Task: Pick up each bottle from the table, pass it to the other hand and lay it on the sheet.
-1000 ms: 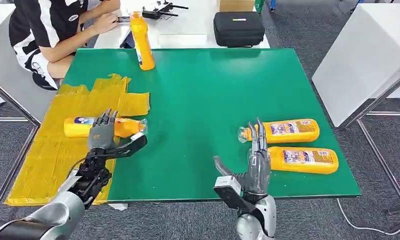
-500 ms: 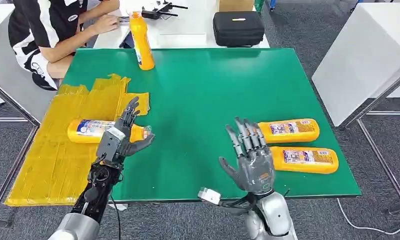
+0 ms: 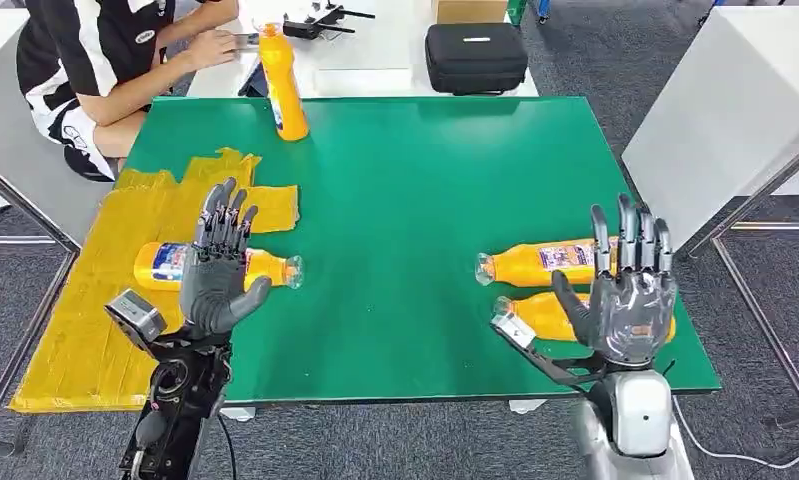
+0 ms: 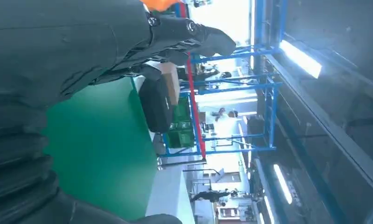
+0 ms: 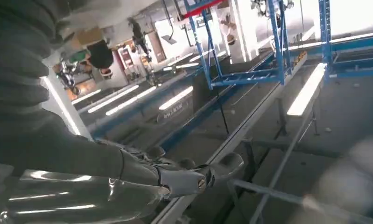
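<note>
A big green table [image 3: 425, 200], a yellow sheet [image 3: 95, 300] with one bottle [image 3: 165, 262] lying flat as placed, two more bottles [image 3: 535, 262] waiting, left hand [image 3: 218, 268] and right hand [image 3: 627, 295] wide open, empty.

A lab hall: blue racks [image 4: 231, 84] and ceiling lights [image 5: 306, 91] are showing beyond a green desk [image 3: 425, 200].
</note>
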